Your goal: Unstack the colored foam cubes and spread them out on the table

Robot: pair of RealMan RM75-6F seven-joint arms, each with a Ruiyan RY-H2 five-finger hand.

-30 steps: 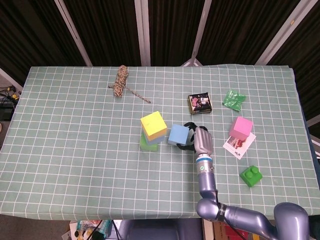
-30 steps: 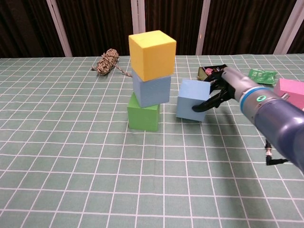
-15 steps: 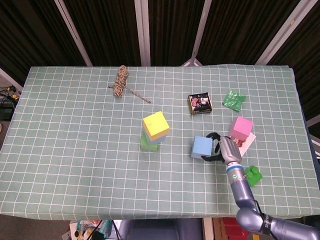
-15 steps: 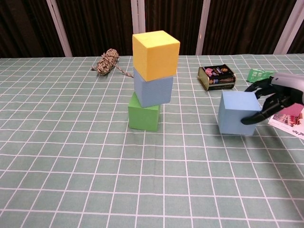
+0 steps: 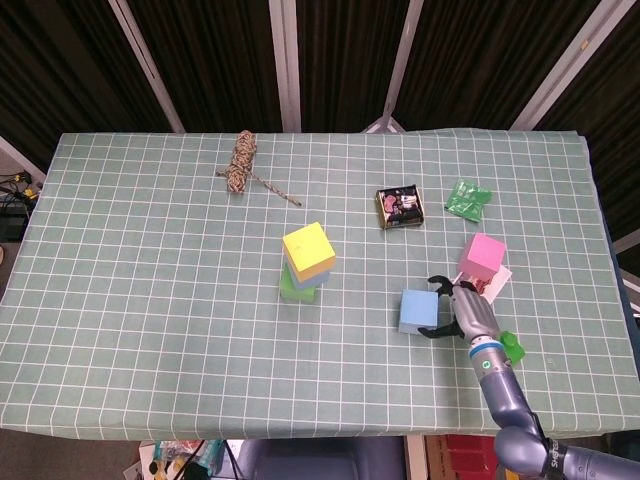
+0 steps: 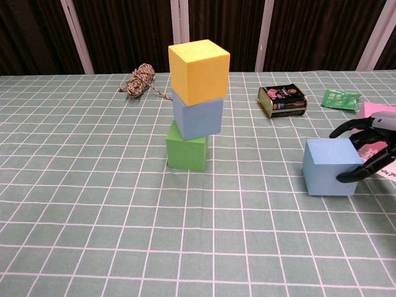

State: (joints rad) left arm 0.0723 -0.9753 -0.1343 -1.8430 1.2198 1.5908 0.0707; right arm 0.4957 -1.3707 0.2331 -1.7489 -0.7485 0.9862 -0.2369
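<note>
- One light blue cube [image 5: 417, 311] carried out to 4 o'clock of the stack [image 5: 305, 263], now down on the table [image 5: 150, 300].
- Right hand [image 5: 462, 312] still around it, opening to let go.
- Three cubes left stacked: yellow, blue, green.
- Left hand out of sight.

Head view: looks steeply down from high above my near table edge, far back; takes in whole checked tablecloth [image 5: 150, 300] to dark curtains behind.

Chest view: sits lower, above stack height, faces forward across cloth, much closer.

Shared: cube stack [image 5: 306, 262] [image 6: 197, 102], loose blue cube [image 5: 418, 310] [image 6: 331, 166], my right hand [image 5: 464, 312] [image 6: 374, 151], rope coil [image 5: 240, 160] [image 6: 138, 80], tin [image 5: 400, 207] [image 6: 283, 101].
</note>
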